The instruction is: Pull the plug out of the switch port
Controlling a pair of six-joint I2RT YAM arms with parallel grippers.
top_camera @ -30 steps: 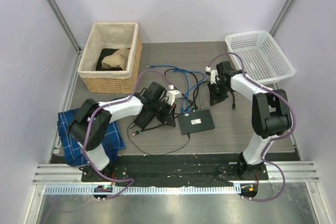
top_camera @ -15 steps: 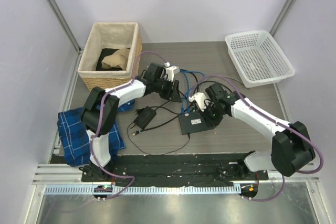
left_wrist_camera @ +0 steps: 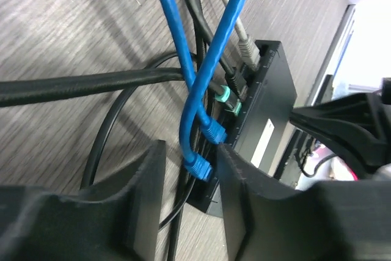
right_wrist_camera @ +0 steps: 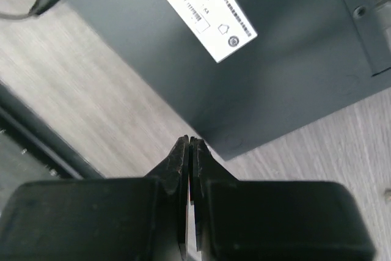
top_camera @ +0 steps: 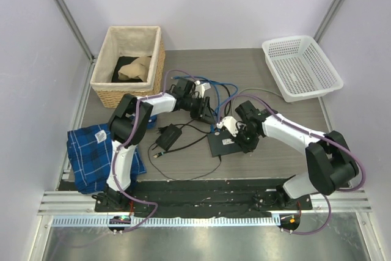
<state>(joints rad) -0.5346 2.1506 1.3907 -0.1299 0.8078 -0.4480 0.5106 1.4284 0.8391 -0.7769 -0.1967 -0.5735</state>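
Observation:
The black switch box (top_camera: 225, 143) lies flat mid-table, its white label (right_wrist_camera: 201, 10) facing up. Several cables are plugged into its socket side: two blue plugs (left_wrist_camera: 213, 131), a green one (left_wrist_camera: 223, 95) and a grey one (left_wrist_camera: 247, 46). My left gripper (top_camera: 205, 113) is open. In the left wrist view its fingers (left_wrist_camera: 153, 175) straddle the lower blue plug (left_wrist_camera: 199, 167) without pinching it. My right gripper (top_camera: 240, 137) is shut and empty. Its tips (right_wrist_camera: 188, 146) sit at a corner of the switch box (right_wrist_camera: 256, 71); I cannot tell whether they touch it.
A black power-adapter brick (top_camera: 169, 136) lies left of the switch, with black and blue cables looping behind. A wicker basket (top_camera: 101, 87) stands back left and a white mesh basket (top_camera: 330, 71) back right. A blue plaid cloth (top_camera: 91, 157) lies at the left edge.
My right arm has swung from the back right down onto the switch box. My left gripper has moved back, to the socket side among the blue cables.

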